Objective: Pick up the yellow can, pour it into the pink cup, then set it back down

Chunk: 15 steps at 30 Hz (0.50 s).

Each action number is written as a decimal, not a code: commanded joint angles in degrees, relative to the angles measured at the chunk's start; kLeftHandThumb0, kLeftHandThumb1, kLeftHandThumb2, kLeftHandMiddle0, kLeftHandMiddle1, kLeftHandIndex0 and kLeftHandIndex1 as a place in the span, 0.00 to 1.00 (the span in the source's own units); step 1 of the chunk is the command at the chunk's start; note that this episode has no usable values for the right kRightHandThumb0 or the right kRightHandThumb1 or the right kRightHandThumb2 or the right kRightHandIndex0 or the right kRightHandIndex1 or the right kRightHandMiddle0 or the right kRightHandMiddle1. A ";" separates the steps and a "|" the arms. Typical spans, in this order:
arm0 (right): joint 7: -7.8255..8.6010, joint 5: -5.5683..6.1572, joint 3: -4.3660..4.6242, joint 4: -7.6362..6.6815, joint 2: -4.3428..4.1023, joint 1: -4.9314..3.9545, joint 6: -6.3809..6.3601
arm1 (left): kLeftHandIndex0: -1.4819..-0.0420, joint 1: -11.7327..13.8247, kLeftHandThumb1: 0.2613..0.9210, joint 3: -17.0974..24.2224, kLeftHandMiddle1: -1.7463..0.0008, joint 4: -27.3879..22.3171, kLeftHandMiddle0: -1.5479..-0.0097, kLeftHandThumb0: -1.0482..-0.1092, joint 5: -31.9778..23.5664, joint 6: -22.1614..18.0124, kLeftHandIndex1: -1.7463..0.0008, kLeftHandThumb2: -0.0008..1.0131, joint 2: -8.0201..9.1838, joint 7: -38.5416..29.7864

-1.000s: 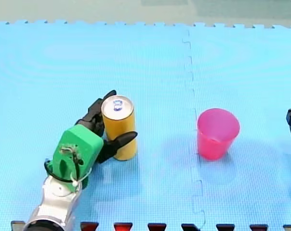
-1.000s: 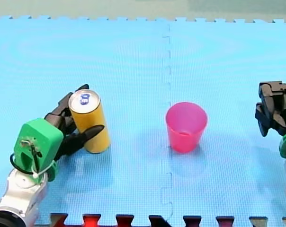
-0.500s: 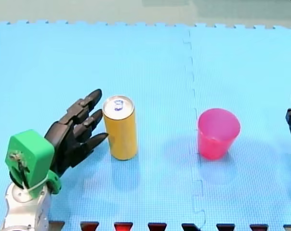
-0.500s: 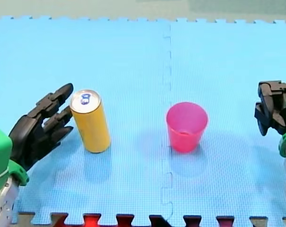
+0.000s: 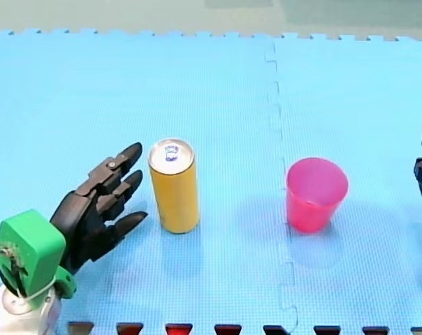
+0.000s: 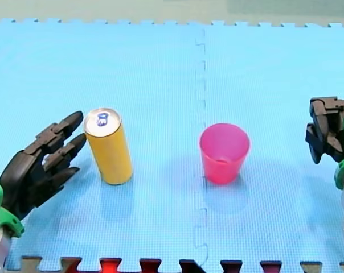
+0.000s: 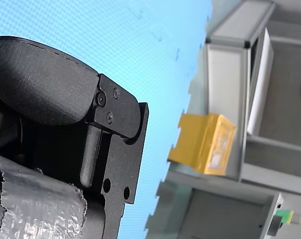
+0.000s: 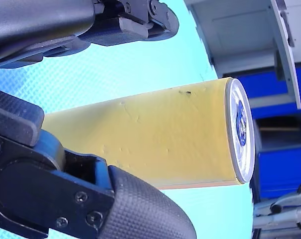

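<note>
The yellow can (image 5: 175, 188) stands upright on the blue mat, left of centre, its silver top facing up. My left hand (image 5: 125, 190) is just to the can's left, a short gap away, holding nothing. In the second wrist view the can (image 8: 155, 144) lies close beside black fingers (image 8: 140, 214) with blue mat showing between them. The pink cup (image 5: 316, 195) stands upright right of centre, a hand's width from the can. My right hand (image 6: 326, 136) hangs at the right edge of the mat, open and holding nothing.
The blue foam mat (image 5: 218, 91) has a jigsaw seam (image 5: 277, 125) running front to back just left of the cup. Its toothed front edge (image 5: 225, 326) is near me. Beyond the mat's edge a yellow box (image 7: 205, 144) sits by grey shelving.
My left hand has let go of the can and pulled back to the left and toward me. The can stays upright in place. Cup and right hand are unmoved.
</note>
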 commanded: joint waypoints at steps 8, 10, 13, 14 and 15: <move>-0.25 -0.03 0.14 0.04 -0.10 -0.21 0.27 | 0.87 0.29 0.87 0.21 0.99 0.79 0.85 0.00 0.11 -2.06 1.00 0.00 0.84 -0.48; -0.29 -0.05 0.16 0.07 -0.13 -0.27 0.32 | 0.87 0.27 0.87 0.27 0.99 1.11 0.85 0.00 0.06 -2.45 1.00 0.00 0.97 -0.70; -0.32 -0.06 0.17 0.11 -0.16 -0.39 0.41 | 0.87 0.17 0.86 0.47 1.00 1.70 0.86 0.00 -0.09 -2.92 1.00 0.00 1.23 -1.07; -0.31 -0.04 0.16 0.13 -0.17 -0.43 0.45 | 0.87 0.12 0.86 0.55 1.00 1.93 0.86 0.00 -0.14 -3.06 1.00 0.00 1.31 -1.19; -0.30 -0.04 0.16 0.15 -0.17 -0.47 0.50 | 0.87 0.02 0.85 0.63 1.00 2.20 0.86 0.00 -0.18 -3.18 1.00 0.00 1.40 -1.29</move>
